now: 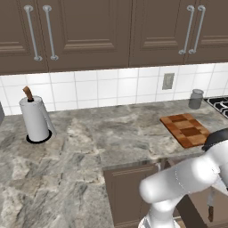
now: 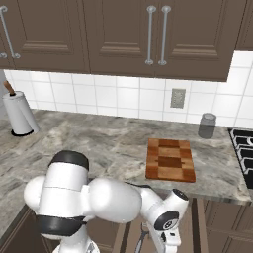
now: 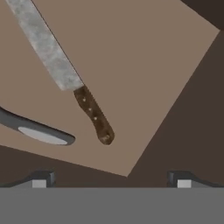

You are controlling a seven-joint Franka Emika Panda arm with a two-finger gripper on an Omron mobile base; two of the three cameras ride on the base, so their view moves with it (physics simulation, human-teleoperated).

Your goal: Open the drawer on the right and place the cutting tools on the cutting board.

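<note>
In the hand view I look down into the open drawer, onto its light brown floor (image 3: 144, 65) with dark walls around it. Two cutting tools lie there. A knife (image 3: 70, 78) with a grey blade and a dark brown handle lies diagonally, handle toward my gripper. A slim dark grey utensil (image 3: 37, 129) lies to its left. My gripper (image 3: 111, 179) hangs open above the drawer's near edge, with nothing between its fingertips (image 3: 39, 179). The checkered wooden cutting board (image 1: 185, 129) (image 2: 169, 159) lies bare on the counter, above and behind the arm.
A paper towel holder (image 1: 35, 118) (image 2: 19, 113) stands at the counter's left. A grey jar (image 1: 195, 99) (image 2: 207, 125) stands by the wall behind the board. A stove (image 1: 220, 104) (image 2: 244, 153) borders the counter on the right. Upper cabinets hang overhead.
</note>
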